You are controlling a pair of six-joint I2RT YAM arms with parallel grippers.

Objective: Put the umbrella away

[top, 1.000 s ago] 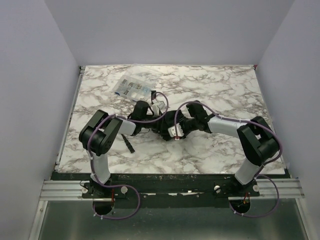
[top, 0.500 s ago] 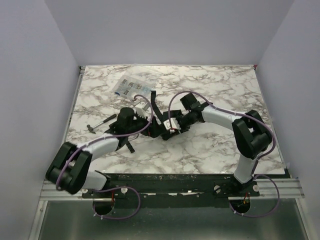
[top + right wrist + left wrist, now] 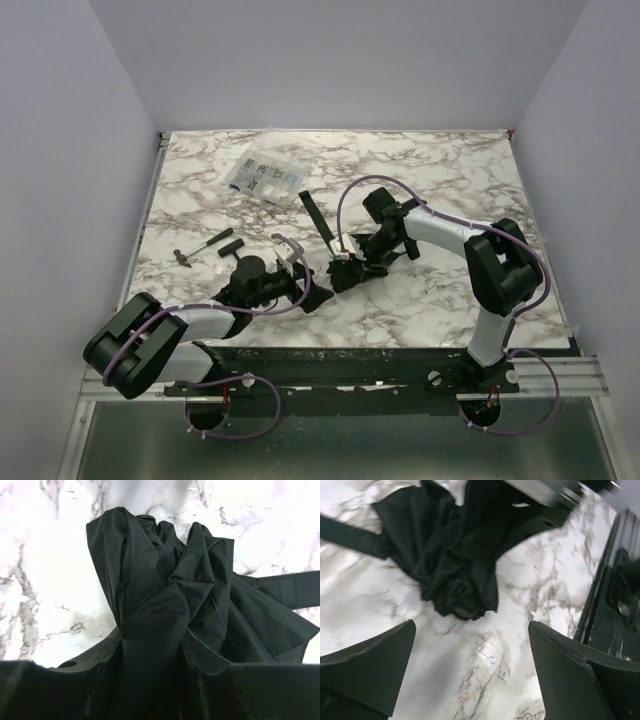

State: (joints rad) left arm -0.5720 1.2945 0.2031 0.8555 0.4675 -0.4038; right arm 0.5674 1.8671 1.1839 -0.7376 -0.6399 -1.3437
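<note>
The umbrella is a bunched mass of black fabric lying on the marble table, right of centre near the front. Its closing strap trails away toward the back. My right gripper is shut on a fold of the canopy, and the fabric fills the gap between its fingers. My left gripper hangs low over bare marble just short of the umbrella. It is open wide, with nothing between its fingers. In the top view the left gripper sits left of the bundle. The handle and a bit of the shaft stick out to the right of the bundle.
A clear plastic compartment box lies at the back left. A small black-handled tool rests near the left side. The table's front edge and black rail run close to the left gripper's right side.
My left gripper opened, let go of the fabric and drew back toward the front edge as it rose a little. My right gripper kept its hold and shifted the bundle slightly forward.
</note>
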